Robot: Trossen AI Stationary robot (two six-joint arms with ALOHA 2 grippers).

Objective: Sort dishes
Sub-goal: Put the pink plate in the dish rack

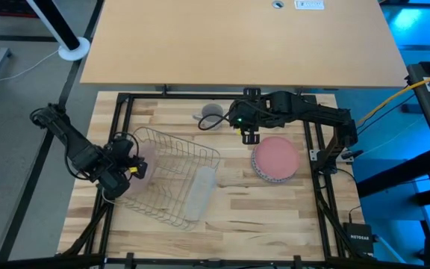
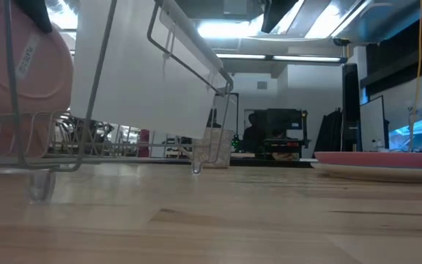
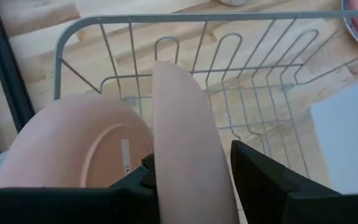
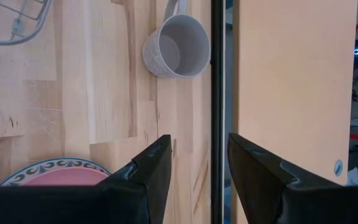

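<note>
A wire rack stands on the table's left half. Two salmon-pink dishes stand on edge in its left end: one shows a flat side with a label, the other is seen edge-on. My left gripper is open, with one finger on each side of the edge-on dish. A third pink dish lies on a dish with a blue-patterned rim on the table's right half. My right gripper hangs open above the table, between that stack and a mug, with nothing between its fingers. My left gripper straddles the near rim of the edge-on pink dish, coming from the table's left and slanting down. A gap shows between the dish and one finger. Whether the other finger touches the dish, I cannot tell. The dish stands upright in the rack.
A flat white object lies in the rack's near right part. The grey mug stands upright near the table's far edge. A black frame runs around the tabletop, and a raised wooden board lies beyond it.
</note>
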